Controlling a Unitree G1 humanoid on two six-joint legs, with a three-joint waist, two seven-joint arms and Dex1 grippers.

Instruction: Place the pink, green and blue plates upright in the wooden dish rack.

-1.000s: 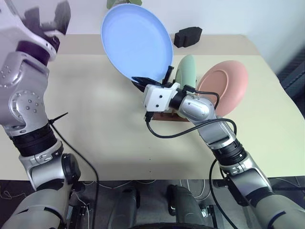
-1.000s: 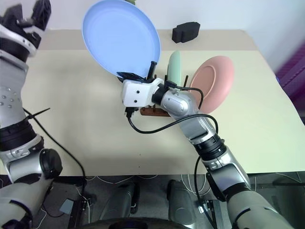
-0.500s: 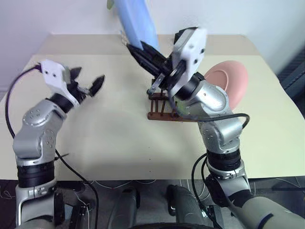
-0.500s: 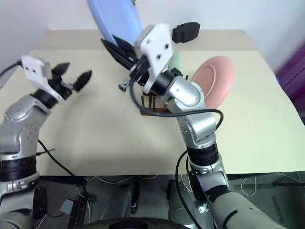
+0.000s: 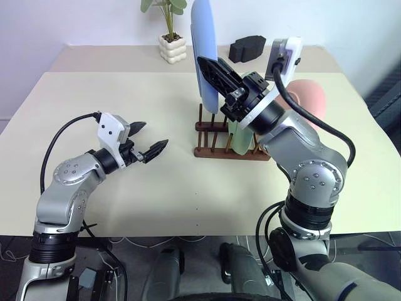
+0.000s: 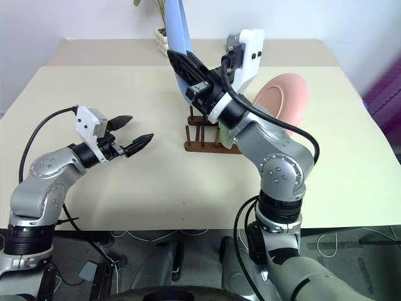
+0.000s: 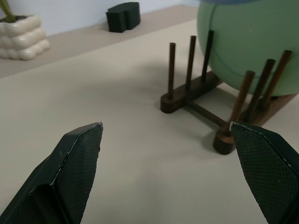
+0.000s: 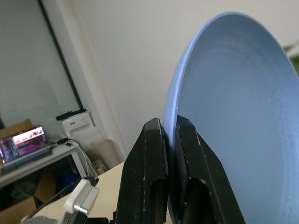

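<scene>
The light blue plate (image 5: 203, 56) is held edge-up over the left part of the wooden dish rack (image 5: 213, 135), with my right gripper (image 5: 207, 66) shut on its rim (image 8: 174, 112). The mint green plate (image 7: 252, 46) stands upright between the rack's pegs. Further right sits the pink plate (image 6: 285, 100), also upright, its lower part hidden behind my right arm. My left gripper (image 5: 155, 133) hovers open and level just above the table, left of the rack and pointing at it, with nothing between its fingers.
A small plant in a white bumpy pot (image 5: 172, 47) and a black blocky object (image 5: 247, 47) stand at the back of the beige table (image 5: 125, 94). Bare tabletop lies between my left gripper and the rack.
My right wrist has rolled, turning the blue plate from face-on to edge-up above the rack. My left arm has come down from high on the left to table level, toward the rack.
</scene>
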